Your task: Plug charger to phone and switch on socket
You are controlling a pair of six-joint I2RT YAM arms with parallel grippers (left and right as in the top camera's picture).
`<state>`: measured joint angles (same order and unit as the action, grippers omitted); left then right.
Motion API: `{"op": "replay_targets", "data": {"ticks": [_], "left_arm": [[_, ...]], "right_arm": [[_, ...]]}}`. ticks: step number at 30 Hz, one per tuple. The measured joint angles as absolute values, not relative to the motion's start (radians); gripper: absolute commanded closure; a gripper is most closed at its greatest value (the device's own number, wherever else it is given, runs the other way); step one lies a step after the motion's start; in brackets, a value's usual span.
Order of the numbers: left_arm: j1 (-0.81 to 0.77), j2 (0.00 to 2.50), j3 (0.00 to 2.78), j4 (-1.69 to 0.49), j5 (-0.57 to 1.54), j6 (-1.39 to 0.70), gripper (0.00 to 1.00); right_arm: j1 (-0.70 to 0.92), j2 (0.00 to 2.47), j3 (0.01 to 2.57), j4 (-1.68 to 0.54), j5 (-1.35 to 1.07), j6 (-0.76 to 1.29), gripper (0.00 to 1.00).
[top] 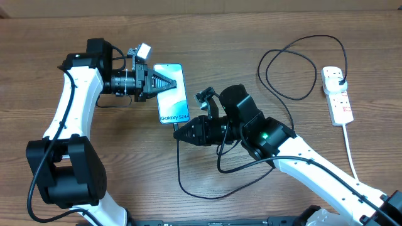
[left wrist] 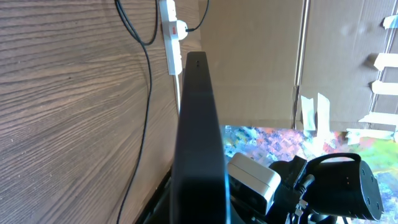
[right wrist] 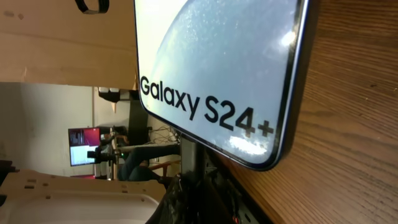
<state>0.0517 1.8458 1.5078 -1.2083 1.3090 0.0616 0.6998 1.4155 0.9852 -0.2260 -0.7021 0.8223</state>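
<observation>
Two grippers are met at the phone (top: 171,94), which is held in the air above the middle of the wooden table (top: 251,31), its lit screen turned upward. The left gripper (top: 158,83) is seen closed on the phone's left long edge. In the left wrist view the phone (left wrist: 199,137) is shown edge-on as a dark slab by which much of the scene is blocked. The right gripper (top: 181,132) is placed just at the phone's lower short edge and appears clamped on the connector end of the charger (top: 178,169). Whether the tip is seated in the port cannot be told. In the right wrist view that corner of the phone (right wrist: 217,56) is seen raised off the wood.

From the right gripper the thin black cable is led down in a loose loop toward the table's near edge, then under the right arm. A second wide loop is laid near the far edge, ending at a black plug (top: 339,78) seated in the socket (top: 337,97). The socket is set well apart from the phone, near the right edge, with its thick white cord (top: 352,150) trailing toward the near side. The socket (left wrist: 169,25) and cable (left wrist: 147,93) are also caught beyond the phone in the left wrist view.
</observation>
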Motion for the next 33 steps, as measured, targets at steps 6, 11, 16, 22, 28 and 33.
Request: {"op": "replay_targets", "data": {"ticks": [6,11,16,22,28,33], "left_arm": [[0.052,1.846,1.508,-1.209,1.309,0.062,0.96],[0.052,1.846,1.508,-1.211,1.313,0.062,0.96],[0.031,1.848,1.503,-1.206,1.265,0.087,0.96],[0.01,1.848,1.496,-1.253,1.27,0.081,0.96],[-0.001,1.848,1.494,-1.267,1.299,0.081,0.96],[-0.004,1.848,1.493,-1.268,1.399,0.085,0.96]], "right_arm": [[0.7,1.415,0.985,-0.224,-0.703,0.818,0.96],[0.7,1.415,0.985,-0.212,-0.71,0.809,0.63],[0.673,1.398,1.001,-0.207,-0.699,0.805,0.0],[0.612,1.402,1.007,-0.345,-0.59,0.776,0.0],[0.546,1.404,1.007,-0.347,-0.625,0.754,0.0],[0.503,1.404,1.008,-0.227,-0.795,0.745,0.02]]}}
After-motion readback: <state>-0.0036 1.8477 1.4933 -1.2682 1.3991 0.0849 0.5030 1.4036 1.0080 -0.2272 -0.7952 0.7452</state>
